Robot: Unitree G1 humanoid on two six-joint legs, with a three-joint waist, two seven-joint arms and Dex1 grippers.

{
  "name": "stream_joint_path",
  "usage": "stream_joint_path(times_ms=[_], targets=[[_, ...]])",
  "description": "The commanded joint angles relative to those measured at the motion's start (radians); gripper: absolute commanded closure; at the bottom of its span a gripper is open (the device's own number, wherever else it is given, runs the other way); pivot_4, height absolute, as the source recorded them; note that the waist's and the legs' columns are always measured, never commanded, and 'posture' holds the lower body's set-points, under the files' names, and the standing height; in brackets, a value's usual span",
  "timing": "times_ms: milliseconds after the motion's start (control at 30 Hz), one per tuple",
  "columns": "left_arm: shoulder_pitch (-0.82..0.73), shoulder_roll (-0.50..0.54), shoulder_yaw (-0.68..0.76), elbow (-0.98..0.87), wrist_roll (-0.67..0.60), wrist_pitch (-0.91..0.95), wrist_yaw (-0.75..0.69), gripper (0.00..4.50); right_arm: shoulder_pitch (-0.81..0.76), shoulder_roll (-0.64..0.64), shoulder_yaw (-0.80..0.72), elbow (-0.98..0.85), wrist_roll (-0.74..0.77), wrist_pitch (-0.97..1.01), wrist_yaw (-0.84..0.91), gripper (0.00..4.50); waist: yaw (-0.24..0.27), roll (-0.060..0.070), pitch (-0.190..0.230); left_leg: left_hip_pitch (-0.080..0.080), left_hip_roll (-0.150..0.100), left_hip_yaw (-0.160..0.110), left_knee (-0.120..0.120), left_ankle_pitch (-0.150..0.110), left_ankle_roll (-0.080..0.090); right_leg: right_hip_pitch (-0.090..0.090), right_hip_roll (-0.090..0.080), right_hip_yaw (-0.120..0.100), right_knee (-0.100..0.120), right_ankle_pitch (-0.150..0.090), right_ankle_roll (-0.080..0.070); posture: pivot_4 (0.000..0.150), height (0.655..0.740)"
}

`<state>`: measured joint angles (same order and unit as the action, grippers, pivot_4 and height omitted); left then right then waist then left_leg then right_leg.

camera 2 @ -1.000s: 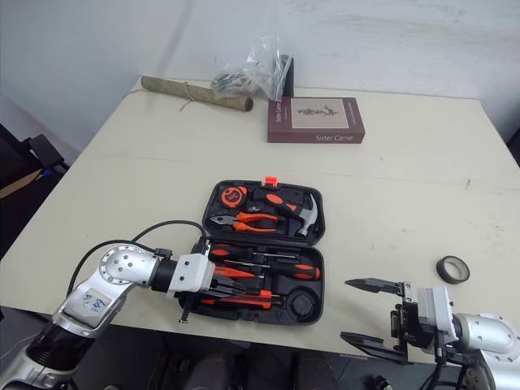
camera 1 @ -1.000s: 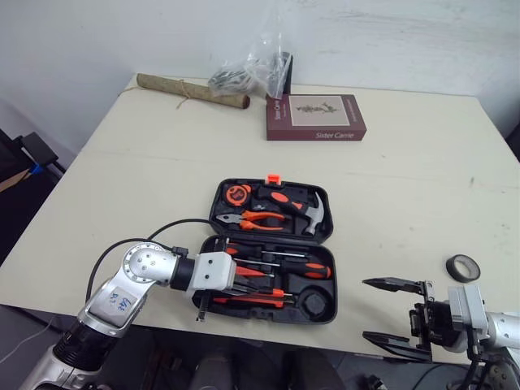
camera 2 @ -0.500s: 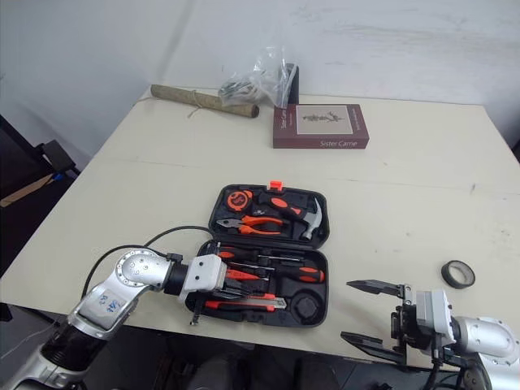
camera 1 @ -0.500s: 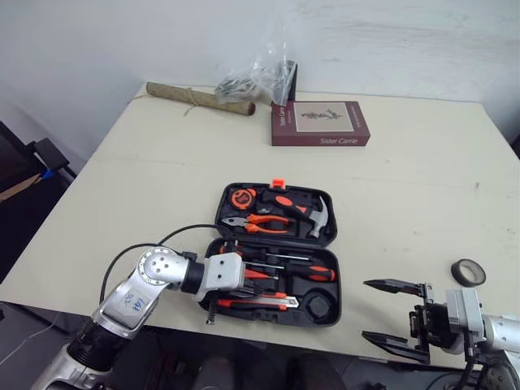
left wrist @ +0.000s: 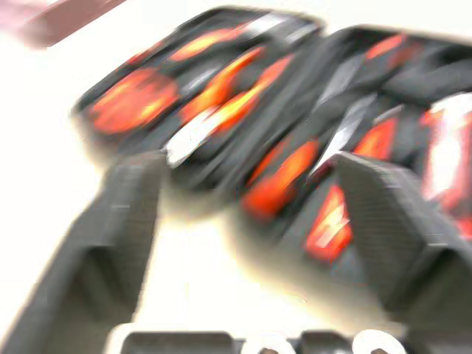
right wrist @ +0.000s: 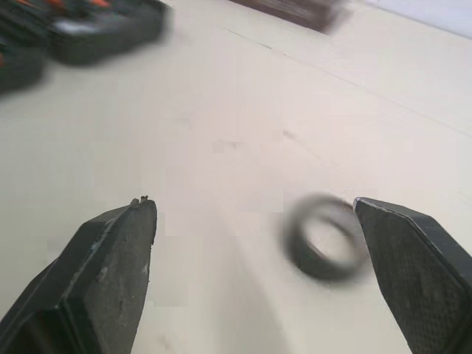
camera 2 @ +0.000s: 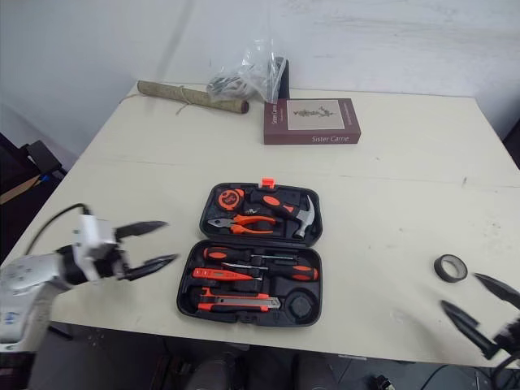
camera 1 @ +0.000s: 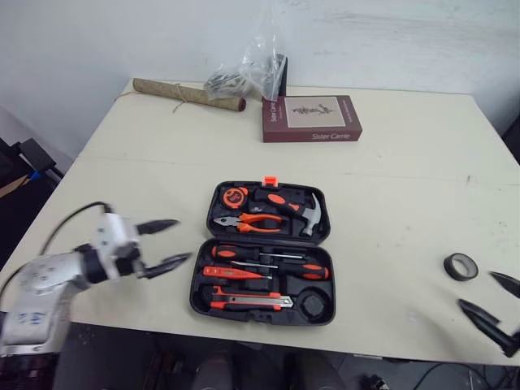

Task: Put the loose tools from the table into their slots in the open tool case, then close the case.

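The pale counter carries everything. The black case lies open and flat near its middle, towards the near edge, with the lid half at 12 o'clock and the base half at 6 o'clock. A dark red book lies flat at 12 o'clock from the case, well apart from it. A brown roll lies at 11 o'clock, along the far edge, and a clear bag sits between the roll and the book.

The left fingers are spread wide and hold nothing. They hover at 9 o'clock from the case, just beside its left wall, tips towards it. The right fingers are also spread wide and empty, at 4 o'clock from the case, by the counter's near right corner.

In the lid half sit a hammer, pliers and a tape measure. In the base half sit screwdrivers and a knife, beside a round bare slot at 3 o'clock from the knife.

A black tape ring lies loose on the counter at 3 o'clock from the case, well apart from it, just ahead of the right fingers.
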<state>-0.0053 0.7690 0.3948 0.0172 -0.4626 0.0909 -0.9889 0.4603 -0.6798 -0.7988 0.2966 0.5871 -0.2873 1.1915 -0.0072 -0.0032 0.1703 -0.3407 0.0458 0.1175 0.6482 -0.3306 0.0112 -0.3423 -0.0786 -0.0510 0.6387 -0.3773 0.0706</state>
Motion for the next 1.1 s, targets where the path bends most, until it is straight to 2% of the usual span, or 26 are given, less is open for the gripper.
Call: stream_joint_path(times_ms=[33, 167, 367, 533, 667, 767, 900, 1100], targets=[[-0.003, 0.059, 0.169, 0.228, 0.029, -0.084, 0.066, 0.02, 0.060, 0.013, -0.135, 0.094, -0.012, -0.045, -0.122, 0.00, 0.000, -0.001, 0.000, 0.000, 0.000, 0.000, -0.001, 0.000, -0.001, -0.001, 0.000, 0.000, 0.000, 0.000, -0.001, 0.150, 0.7400], [0.035, 0.130, 0.245, 0.461, 0.054, -0.179, 0.039, 0.02, 0.120, 0.036, -0.197, 0.150, -0.014, -0.055, -0.206, 0.00, -0.007, -0.001, 0.000, 0.000, 0.001, 0.001, -0.006, 0.001, -0.003, -0.004, 0.000, 0.000, 0.000, -0.002, -0.003, 0.150, 0.7400], [0.058, 0.122, 0.269, 0.455, 0.020, -0.190, 0.027, 0.02, 0.128, 0.052, -0.188, 0.104, -0.013, -0.033, -0.294, 0.00, -0.022, -0.003, 0.001, -0.001, 0.000, 0.001, -0.007, -0.002, -0.008, -0.005, -0.001, 0.000, 0.000, -0.002, -0.003, 0.150, 0.7400], [0.067, 0.059, 0.212, 0.219, -0.045, -0.112, 0.022, 0.02, 0.072, 0.001, -0.119, -0.068, -0.010, 0.066, -0.333, 0.00, -0.027, -0.002, 0.001, -0.002, 0.000, 0.002, -0.012, 0.000, -0.010, -0.008, -0.001, 0.002, 0.000, -0.001, -0.003, 0.150, 0.7400], [0.053, 0.032, 0.124, -0.009, -0.122, 0.014, -0.006, 0.02, 0.080, -0.120, -0.079, -0.252, -0.002, 0.356, -0.389, 0.00, -0.025, -0.001, 0.001, -0.009, -0.001, 0.003, -0.012, 0.007, -0.006, -0.017, -0.001, 0.003, 0.005, -0.001, -0.003, 0.150, 0.7400], [0.036, 0.018, 0.044, -0.153, -0.168, 0.064, -0.044, 0.02, 0.064, -0.235, -0.048, -0.335, 0.022, 0.480, -0.298, 0.00, -0.020, -0.002, 0.001, -0.011, 0.000, 0.003, -0.013, 0.011, -0.011, -0.020, 0.000, 0.002, 0.006, -0.001, -0.002, 0.150, 0.7400], [-0.036, -0.002, -0.065, -0.297, -0.214, 0.144, -0.037, 0.02, 0.009, -0.429, 0.055, -0.351, -0.006, 0.650, -0.178, 0.00, -0.020, -0.004, 0.002, -0.011, -0.001, 0.003, -0.013, 0.011, -0.007, -0.019, 0.002, 0.002, 0.006, 0.000, -0.001, 0.150, 0.7400], [-0.154, -0.049, -0.233, -0.462, -0.255, 0.238, -0.031, 0.02, -0.178, -0.600, 0.297, -0.295, -0.055, 0.824, -0.093, 0.00, -0.019, -0.008, 0.005, -0.013, -0.001, 0.003, -0.010, 0.014, -0.012, -0.019, 0.003, 0.002, 0.004, 0.000, 0.000, 0.150, 0.7400]])
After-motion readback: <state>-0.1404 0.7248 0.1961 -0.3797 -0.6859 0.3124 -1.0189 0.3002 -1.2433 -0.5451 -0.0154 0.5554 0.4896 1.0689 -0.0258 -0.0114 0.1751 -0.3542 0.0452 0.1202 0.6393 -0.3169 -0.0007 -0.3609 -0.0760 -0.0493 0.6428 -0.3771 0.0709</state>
